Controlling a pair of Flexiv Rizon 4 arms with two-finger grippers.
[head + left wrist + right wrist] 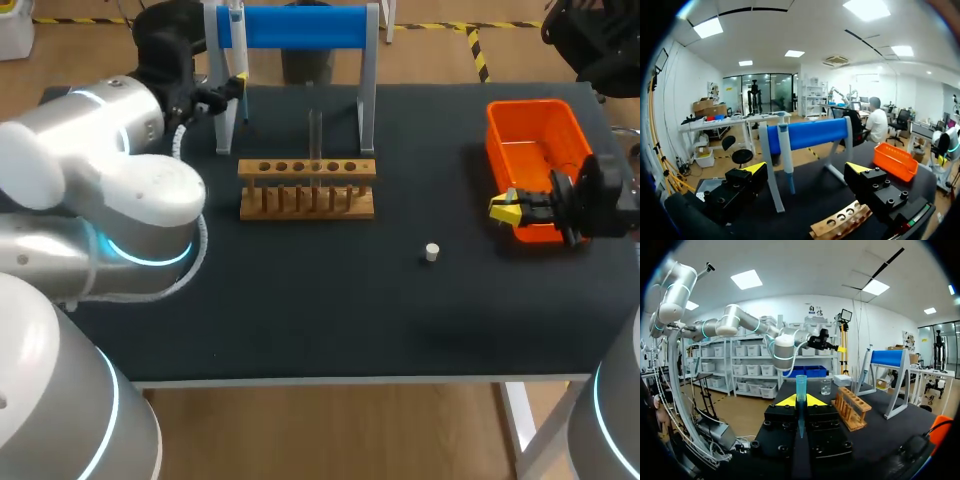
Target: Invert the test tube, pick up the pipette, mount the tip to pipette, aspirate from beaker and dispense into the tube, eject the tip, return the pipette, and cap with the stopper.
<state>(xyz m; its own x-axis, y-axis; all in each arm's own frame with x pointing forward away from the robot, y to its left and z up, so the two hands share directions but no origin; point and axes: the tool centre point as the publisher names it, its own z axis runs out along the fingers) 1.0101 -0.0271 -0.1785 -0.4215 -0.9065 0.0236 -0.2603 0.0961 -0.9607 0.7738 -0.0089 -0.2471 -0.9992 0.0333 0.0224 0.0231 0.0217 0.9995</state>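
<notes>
While between clenched right jaws, blue pipette tip point(801, 390), long axis vertical, narrow end down; left jaws apart.

One each: rack point(307, 188), tube point(315, 135), tip point(801, 390), stopper point(432, 252), bin point(540, 130), poss. beaker point(826, 387).

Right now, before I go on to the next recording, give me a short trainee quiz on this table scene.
1. True or false: the right gripper is shut on a translucent blue plastic pipette tip.
2. Where is the small white cylindrical stopper? A: in the orange bin. B: loose on the black table, apart from the wooden test tube rack. C: in a glass tube.
3. Fill in: the left gripper has its fingers ___, facing the blue-barred stand.
Key: 1 true; 2 B; 3 open.
</notes>
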